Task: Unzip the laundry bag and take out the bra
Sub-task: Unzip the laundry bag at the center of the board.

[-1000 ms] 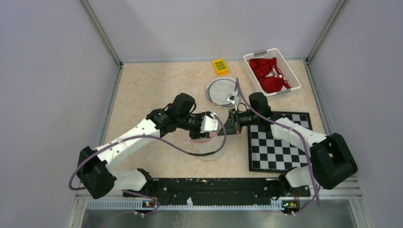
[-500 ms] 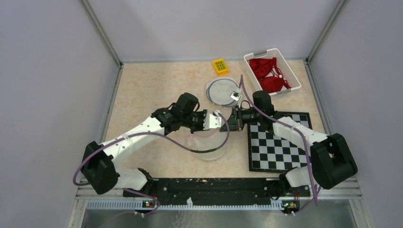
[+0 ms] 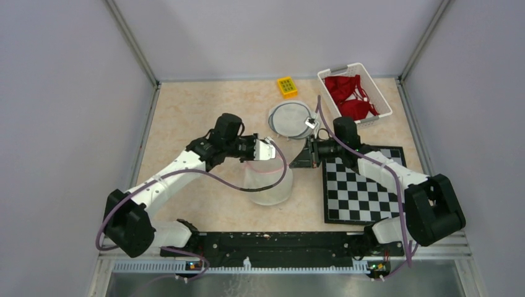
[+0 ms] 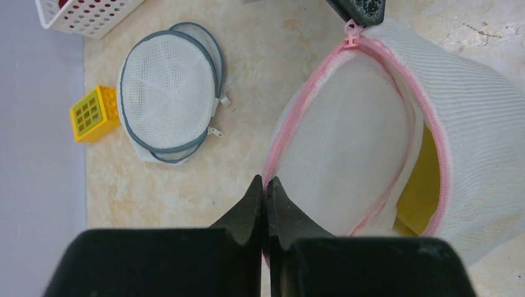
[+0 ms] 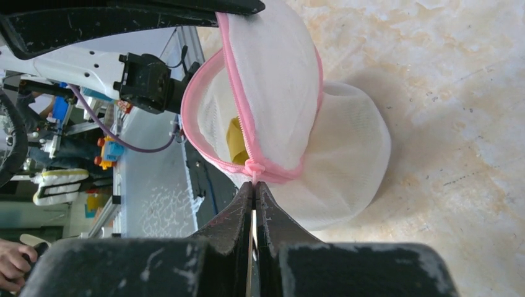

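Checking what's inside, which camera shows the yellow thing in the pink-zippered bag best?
Left wrist: the yellow thing shows largest inside the open laundry bag. Right wrist shows a narrower strip; the top view doesn't show it.

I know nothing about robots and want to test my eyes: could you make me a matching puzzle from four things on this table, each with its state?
Things:
1. white mesh laundry bag with a pink zipper
2. round white mesh bag with a grey rim
3. yellow plastic block
4. white plastic basket

States:
A. holds red garments
B. lies collapsed flat on the table
C. open, pinched by the left gripper and the right gripper
D. shows a grid of green squares on top

Pairs: 1-C, 2-B, 3-D, 4-A.
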`<state>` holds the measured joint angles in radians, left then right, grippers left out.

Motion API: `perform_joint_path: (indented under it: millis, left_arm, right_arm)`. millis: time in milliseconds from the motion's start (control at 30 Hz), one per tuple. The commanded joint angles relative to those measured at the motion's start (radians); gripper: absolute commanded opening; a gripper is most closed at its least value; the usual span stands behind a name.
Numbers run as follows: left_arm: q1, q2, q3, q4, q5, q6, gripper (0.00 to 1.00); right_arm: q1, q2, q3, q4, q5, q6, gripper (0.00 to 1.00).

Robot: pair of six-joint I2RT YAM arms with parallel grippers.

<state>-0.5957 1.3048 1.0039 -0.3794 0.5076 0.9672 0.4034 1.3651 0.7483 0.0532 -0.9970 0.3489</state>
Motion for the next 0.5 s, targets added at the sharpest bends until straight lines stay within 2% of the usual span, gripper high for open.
perform_joint_path:
  millis: [0, 67, 167, 300, 467]
  left_arm:
    - [0.012, -0.064, 0.005, 0.016, 0.088, 0.048, 0.09]
    - [0.002, -0.09, 0.008, 0.009, 0.111, 0.03, 0.3]
    - [-0.03, -0.116, 0.022, -0.027, 0.097, 0.02, 0.51]
    - [-0.073, -0.107, 0.091, -0.13, 0.099, -0.041, 0.61]
    - [-0.147, -0.073, 0.168, -0.204, 0.12, -0.18, 0.62]
  right_arm:
    - [0.026, -0.015, 0.01, 0.055, -0.04, 0.035, 0.0]
    - [0.042, -0.018, 0.006, 0.065, -0.044, 0.049, 0.0]
    - [0.063, -0.022, 0.0, 0.082, -0.046, 0.07, 0.0]
    - [0.071, -0.022, 0.005, 0.088, -0.046, 0.083, 0.0]
    - [0.083, -0.02, 0.006, 0.089, -0.045, 0.085, 0.0]
